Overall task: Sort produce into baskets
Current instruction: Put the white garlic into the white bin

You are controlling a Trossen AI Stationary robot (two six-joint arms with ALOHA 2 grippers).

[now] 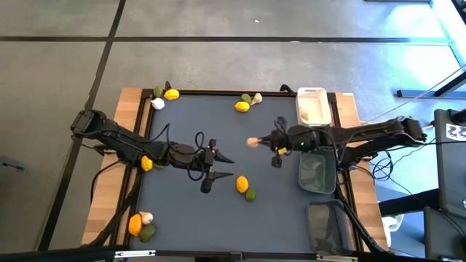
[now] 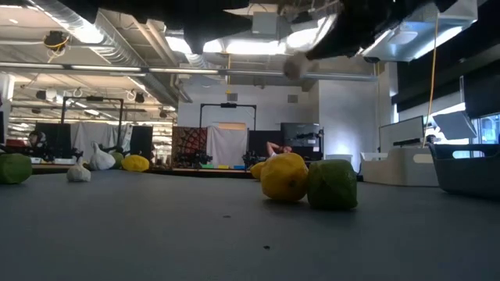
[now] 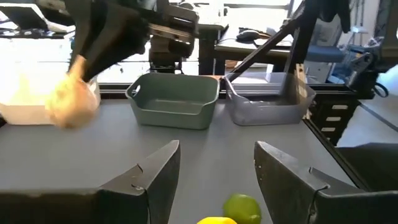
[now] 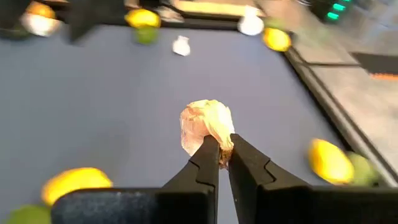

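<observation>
- Over the middle of the dark table (image 1: 189, 109), we are holding a garlic bulb (image 4: 206, 126) up in the air with our right gripper (image 4: 222, 152).
- We are pinching the bulb's stem tight between the two fingers, so this claw is almost closed.
- We are keeping our left gripper (image 1: 220, 166) raised near the middle of the table, with its fingers wide apart and nothing in them.
- We are seeing a lemon (image 1: 242, 184) and a lime (image 1: 250, 194) touching each other just beside that open claw.
- We are leaving more fruit and garlic lying near the table's corners and far edge.
- We are seeing three baskets along the right side: the white basket (image 1: 312, 105), the dark green basket (image 1: 317, 173) and the see-through grey basket (image 1: 328, 222).
- We think we are in the middle of carrying the garlic to a basket.
- Next we should be swinging it over to the right basket, going low, and only then opening the fingers so it does not bounce out.
</observation>
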